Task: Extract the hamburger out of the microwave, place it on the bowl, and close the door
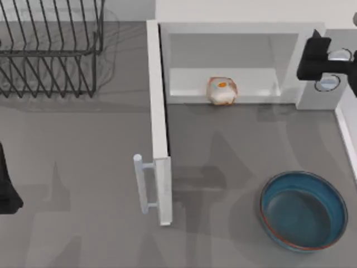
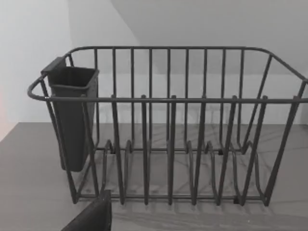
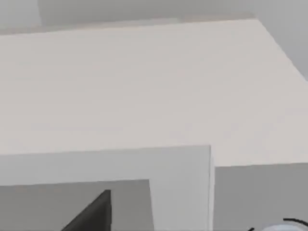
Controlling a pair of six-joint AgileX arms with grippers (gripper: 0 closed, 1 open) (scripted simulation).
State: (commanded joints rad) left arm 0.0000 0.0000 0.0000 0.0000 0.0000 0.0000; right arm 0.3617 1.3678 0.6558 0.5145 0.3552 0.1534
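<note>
The white microwave [image 1: 245, 11] stands at the back of the table with its door [image 1: 159, 123] swung wide open toward the front. The door's pale bar handle [image 1: 142, 184] faces left. The hamburger [image 1: 222, 91] sits at the front lip of the cavity, cream-white with orange patches. Near the front right lies the teal bowl [image 1: 304, 209], with nothing in it. My right gripper [image 1: 313, 57] hovers above the microwave's knob panel [image 1: 329, 84], to the right of the cavity and apart from the hamburger. My left arm [image 1: 6, 187] is parked at the left edge.
A dark wire dish rack [image 1: 50, 50] fills the back left corner; in the left wrist view the rack [image 2: 168, 130] carries a dark cup holder [image 2: 72, 115]. The microwave's white top [image 3: 144, 86] spreads across the right wrist view. A white wall edge [image 1: 347, 139] runs along the right.
</note>
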